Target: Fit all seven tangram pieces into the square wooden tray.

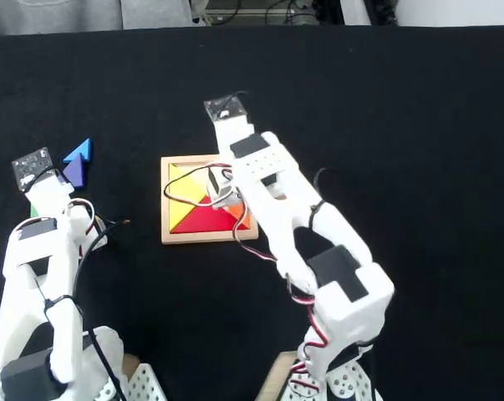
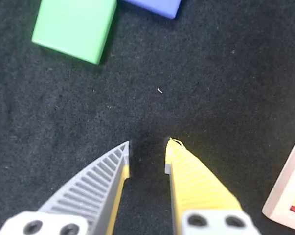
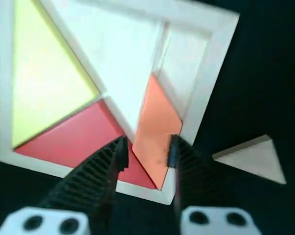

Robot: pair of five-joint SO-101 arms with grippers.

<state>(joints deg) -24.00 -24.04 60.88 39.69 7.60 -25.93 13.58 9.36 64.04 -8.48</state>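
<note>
The square wooden tray [image 1: 165,200] lies mid-table. It holds a yellow triangle [image 3: 44,83], a red triangle [image 3: 74,142] and an orange parallelogram [image 3: 154,122]; the rest of its floor is bare. My right gripper [image 3: 147,147] hovers open over the orange piece, one finger on each side of its tip. A pale triangle [image 3: 252,156] lies just outside the tray's rim [image 3: 202,93]. My left gripper [image 2: 147,149] is open above bare cloth, nothing between its fingers. A green square [image 2: 74,27] and a purple piece [image 2: 152,6] lie a short way ahead of it.
A blue triangle [image 1: 78,151] sits by the purple piece [image 1: 74,173] at the far left. The tray's corner [image 2: 286,196] shows beside the left gripper. The right arm [image 1: 285,209] covers the tray's right part. Black cloth covers the table.
</note>
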